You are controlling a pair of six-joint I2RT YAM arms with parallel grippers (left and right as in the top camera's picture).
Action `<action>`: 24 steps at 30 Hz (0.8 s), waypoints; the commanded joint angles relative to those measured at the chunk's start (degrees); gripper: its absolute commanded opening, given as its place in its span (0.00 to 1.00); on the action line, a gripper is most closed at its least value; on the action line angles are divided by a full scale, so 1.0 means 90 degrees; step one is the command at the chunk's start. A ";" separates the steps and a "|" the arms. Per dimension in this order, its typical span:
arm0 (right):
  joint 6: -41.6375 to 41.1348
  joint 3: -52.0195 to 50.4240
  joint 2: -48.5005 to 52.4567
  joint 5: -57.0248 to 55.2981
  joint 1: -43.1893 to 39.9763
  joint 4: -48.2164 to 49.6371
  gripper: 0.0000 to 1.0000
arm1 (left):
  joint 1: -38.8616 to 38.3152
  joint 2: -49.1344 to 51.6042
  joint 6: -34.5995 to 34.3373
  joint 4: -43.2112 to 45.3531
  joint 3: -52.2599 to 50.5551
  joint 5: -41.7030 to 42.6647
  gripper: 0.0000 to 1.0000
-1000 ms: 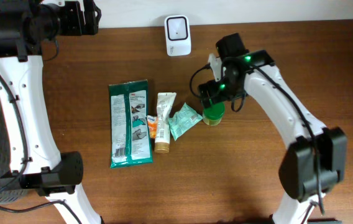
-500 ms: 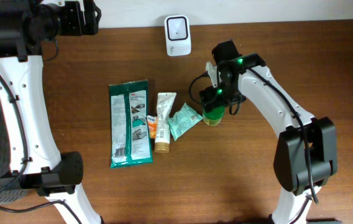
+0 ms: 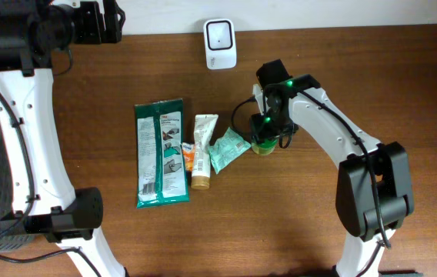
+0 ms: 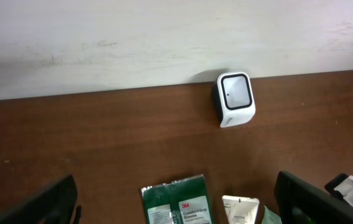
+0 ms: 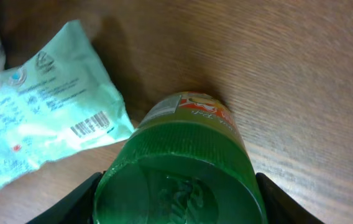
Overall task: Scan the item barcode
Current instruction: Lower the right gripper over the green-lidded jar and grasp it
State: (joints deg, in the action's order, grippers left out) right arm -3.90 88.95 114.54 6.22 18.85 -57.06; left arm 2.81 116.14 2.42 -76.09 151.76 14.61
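A small jar with a green lid [image 3: 264, 143] stands upright on the wooden table, right of the row of items. My right gripper [image 3: 265, 123] is directly above it. In the right wrist view the lid [image 5: 179, 168] fills the space between the two black fingers [image 5: 77, 202], which press on its sides, so my right gripper [image 5: 176, 202] is shut on the jar. The white barcode scanner [image 3: 220, 44] stands at the table's far edge and shows in the left wrist view as well [image 4: 235, 98]. My left gripper [image 4: 179, 199] hangs open high above the table's far left.
A green glove pack [image 3: 161, 152], a white tube [image 3: 201, 150] and a mint sachet [image 3: 228, 148] with a barcode lie in a row left of the jar. The sachet [image 5: 46, 102] nearly touches the jar. A white wall runs behind the scanner.
My right gripper has shifted slightly left and down over the jar, and its fingers have come in against the green lid. The left arm has not moved.
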 commanded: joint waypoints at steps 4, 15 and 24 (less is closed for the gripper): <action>-0.2404 0.0595 0.0029 -0.0646 -0.0068 -0.0551 0.43 | -0.0002 -0.0155 0.0100 0.0007 0.0107 0.0070 0.99; -0.5991 0.0702 0.0029 -0.0313 -0.0865 -0.0571 0.29 | -0.0002 -0.0155 0.0102 0.0007 0.0107 0.0070 0.99; -0.9423 0.0678 0.0032 -0.0503 -0.0755 -0.0561 0.43 | -0.0002 -0.0155 0.0100 0.0007 0.0107 0.0073 0.99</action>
State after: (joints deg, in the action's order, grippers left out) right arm -73.89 93.82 114.74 2.81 10.98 -62.17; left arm 2.81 116.14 2.42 -76.09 151.76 14.61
